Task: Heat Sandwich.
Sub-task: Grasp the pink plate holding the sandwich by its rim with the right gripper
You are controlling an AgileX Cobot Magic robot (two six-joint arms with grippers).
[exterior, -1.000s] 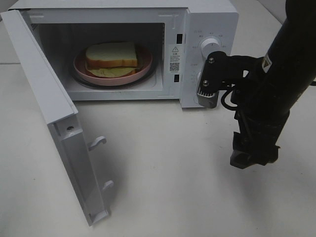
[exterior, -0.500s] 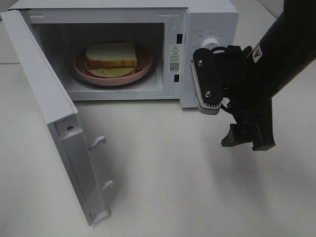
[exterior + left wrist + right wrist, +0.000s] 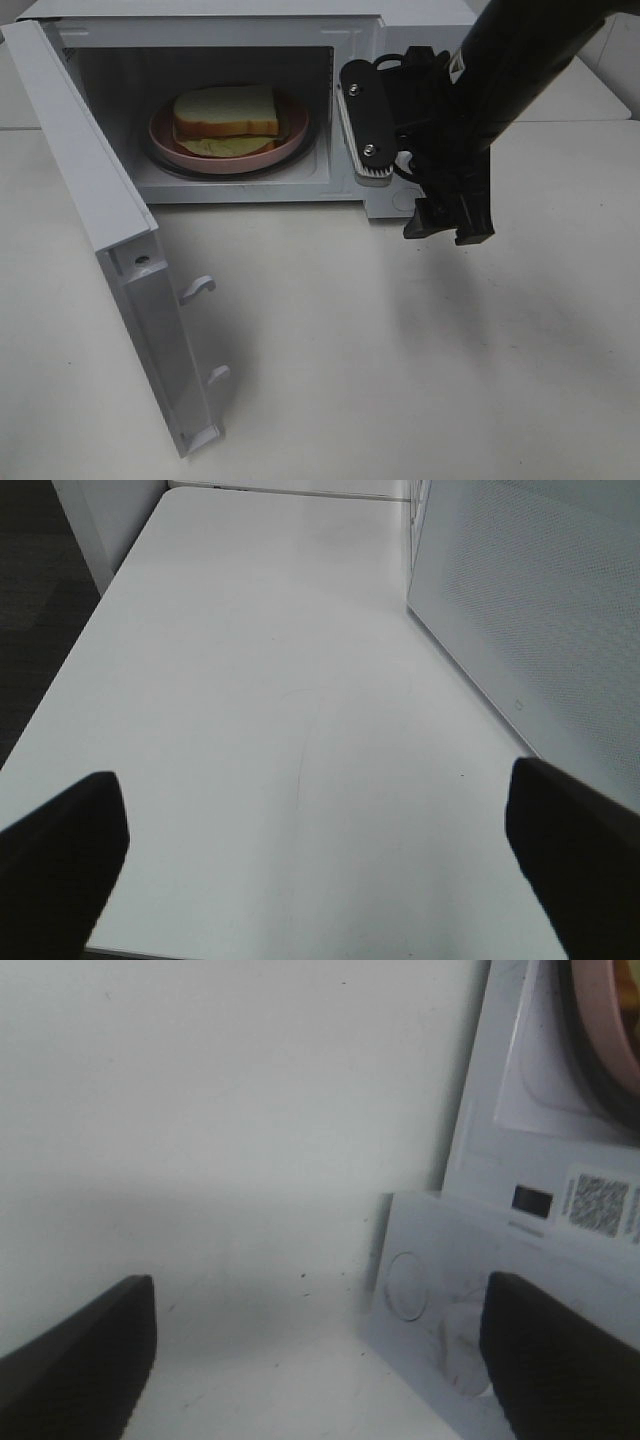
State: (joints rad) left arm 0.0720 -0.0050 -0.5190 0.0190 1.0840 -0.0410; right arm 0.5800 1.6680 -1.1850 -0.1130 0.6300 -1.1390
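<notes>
The white bench (image 3: 350, 350) carries a white microwave (image 3: 345, 60) whose door (image 3: 90, 190) stands swung wide open, with the black right arm (image 3: 520, 60) hanging before its control panel. Inside the cavity the sandwich (image 3: 226, 113) lies on a round pink plate (image 3: 232, 158), well apart from that arm. The right fingers (image 3: 70, 1360) are spread wide above the bench beside the microwave's front, holding nothing; the left fingers (image 3: 60, 850) are equally wide and empty.

smooth white plastic microwave (image 3: 400, 25), matt white table (image 3: 400, 380), glossy pink plate (image 3: 230, 163), spongy matt-crumbed sandwich (image 3: 225, 105).
</notes>
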